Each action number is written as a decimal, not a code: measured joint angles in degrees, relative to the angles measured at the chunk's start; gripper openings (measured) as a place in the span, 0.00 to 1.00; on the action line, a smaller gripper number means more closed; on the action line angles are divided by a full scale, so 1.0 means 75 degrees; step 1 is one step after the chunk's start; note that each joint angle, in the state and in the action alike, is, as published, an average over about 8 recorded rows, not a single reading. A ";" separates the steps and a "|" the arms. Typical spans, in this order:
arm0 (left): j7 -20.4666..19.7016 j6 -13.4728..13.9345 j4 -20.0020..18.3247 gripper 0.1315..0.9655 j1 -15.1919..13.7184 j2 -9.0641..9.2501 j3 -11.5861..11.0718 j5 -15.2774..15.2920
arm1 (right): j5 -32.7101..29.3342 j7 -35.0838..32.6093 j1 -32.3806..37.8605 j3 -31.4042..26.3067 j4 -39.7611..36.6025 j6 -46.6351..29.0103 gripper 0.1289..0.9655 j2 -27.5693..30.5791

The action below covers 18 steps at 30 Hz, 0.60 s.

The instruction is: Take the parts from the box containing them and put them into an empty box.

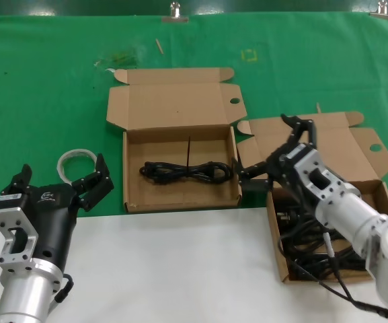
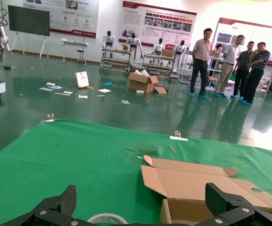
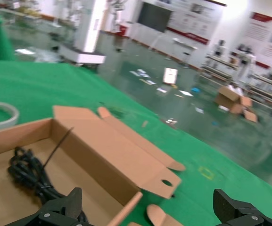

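The squarish cardboard box [image 1: 180,200] in the middle of the green cloth holds one coiled black cord [image 1: 187,171], also visible in the right wrist view [image 3: 28,175]. To its right, the second box [image 1: 345,153] contains a tangled pile of black cords [image 1: 315,252]. My right gripper [image 1: 271,149] hangs open and holds nothing, over the gap between the two boxes near the middle box's right wall [image 3: 126,207]. My left gripper [image 1: 60,178] is open and holds nothing, off to the left beside a roll of tape [image 1: 76,160].
The tape roll [image 2: 106,219] lies on the green cloth [image 1: 46,101] just beyond my left gripper. Both box lids stand open toward the back. A white table surface [image 1: 180,269] fills the near side. Small scraps [image 1: 159,46] lie at the far edge.
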 joint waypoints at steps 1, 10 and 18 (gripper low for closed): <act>0.0000 0.0000 0.0000 0.98 0.0000 0.0000 0.0000 0.0000 | 0.0035 0.0083 -0.0109 0.0046 0.0124 0.0089 1.00 0.0013; 0.0000 0.0000 0.0000 1.00 0.0000 0.0000 0.0000 0.0000 | 0.0350 0.0827 -0.1083 0.0452 0.1232 0.0879 1.00 0.0130; 0.0000 0.0000 0.0000 1.00 0.0000 0.0000 0.0001 0.0000 | 0.0631 0.1489 -0.1952 0.0815 0.2219 0.1584 1.00 0.0233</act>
